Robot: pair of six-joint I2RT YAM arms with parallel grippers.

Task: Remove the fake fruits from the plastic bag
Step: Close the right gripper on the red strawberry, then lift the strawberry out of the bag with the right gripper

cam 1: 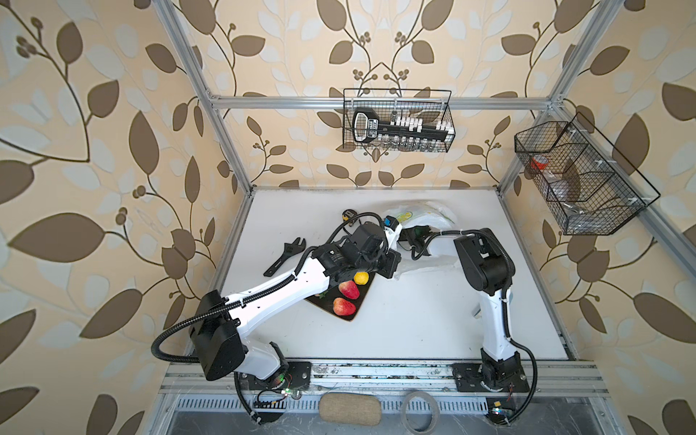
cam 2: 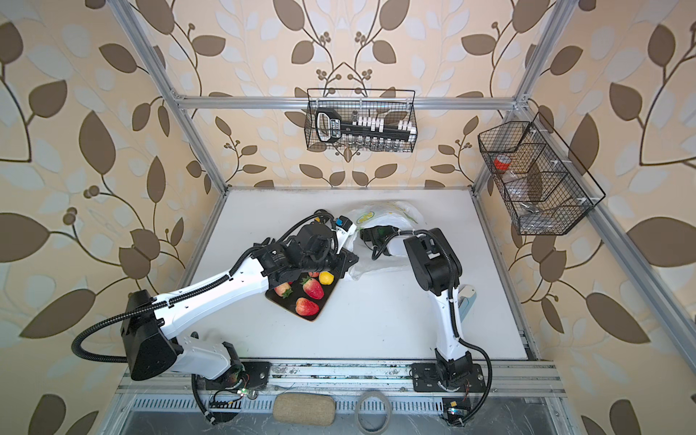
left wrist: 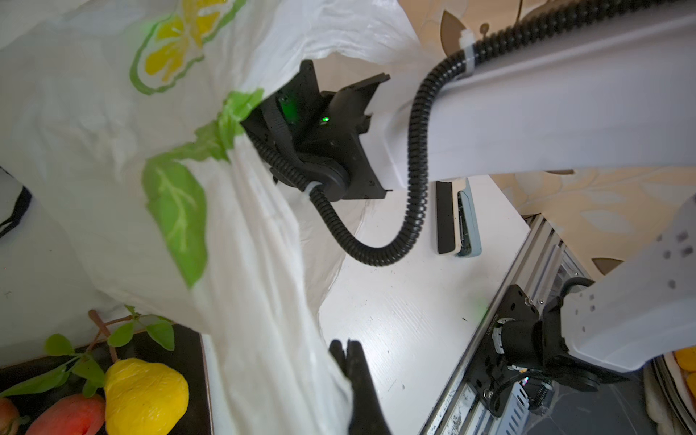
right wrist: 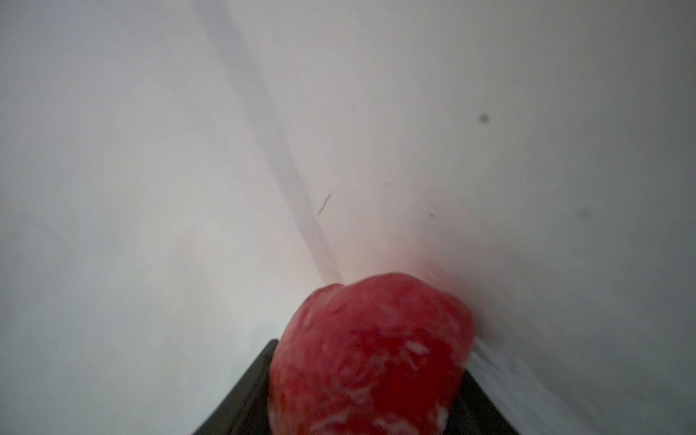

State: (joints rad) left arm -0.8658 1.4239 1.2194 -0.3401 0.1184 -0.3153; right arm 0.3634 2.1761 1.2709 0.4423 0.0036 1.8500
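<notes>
The jaws of the right gripper (right wrist: 372, 356) clamp a red fruit (right wrist: 376, 324) deep inside the plastic bag (left wrist: 113, 132); those of the left gripper (left wrist: 345, 348) are pressed together on the bag's rim. Just outside the bag's mouth, a dark tray (cam 1: 364, 298) carries strawberries (cam 1: 349, 290) and a yellow pear (cam 1: 361, 278)

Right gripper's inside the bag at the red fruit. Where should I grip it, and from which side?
Likely across its wide middle, straight in through the bag mouth: the red fruit sits between the fingers of the right gripper, its rounded bulk filling the gap, film close behind it.
</notes>
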